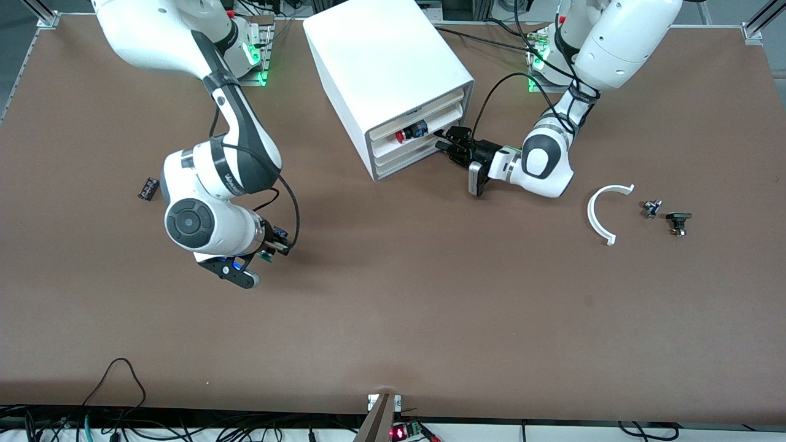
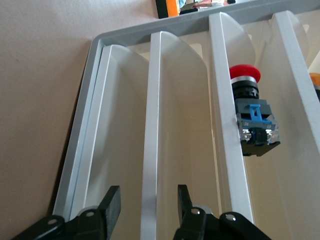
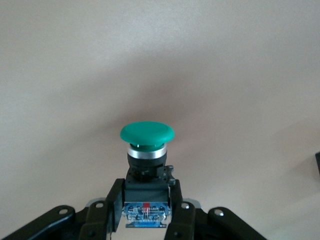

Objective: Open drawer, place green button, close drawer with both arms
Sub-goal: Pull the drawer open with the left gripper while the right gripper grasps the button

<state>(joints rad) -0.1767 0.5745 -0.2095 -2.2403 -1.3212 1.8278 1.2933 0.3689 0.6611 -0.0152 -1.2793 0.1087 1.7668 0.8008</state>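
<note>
Cables (image 1: 116, 393) at brown table (image 1: 430, 319) edge | right pincer (image 3: 148, 220) clamped on button (image 3: 147, 150) | left pincer (image 2: 145, 210) apart astride drawer (image 2: 155, 125) front

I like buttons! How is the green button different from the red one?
The green-capped button is clamped in the right gripper above the bare table; the red-capped button lies on its side in a drawer of the white cabinet. Their caps differ: green and red. Both have black-and-blue bodies.

A green-capped button (image 3: 147, 172) with a black-and-blue body sits in the black right claw (image 3: 146, 212). White cabinet (image 1: 388, 80), white drawer (image 2: 150, 150), red-capped button (image 2: 250, 112), black left claw (image 2: 147, 210), plain brown bench (image 1: 430, 319).
</note>
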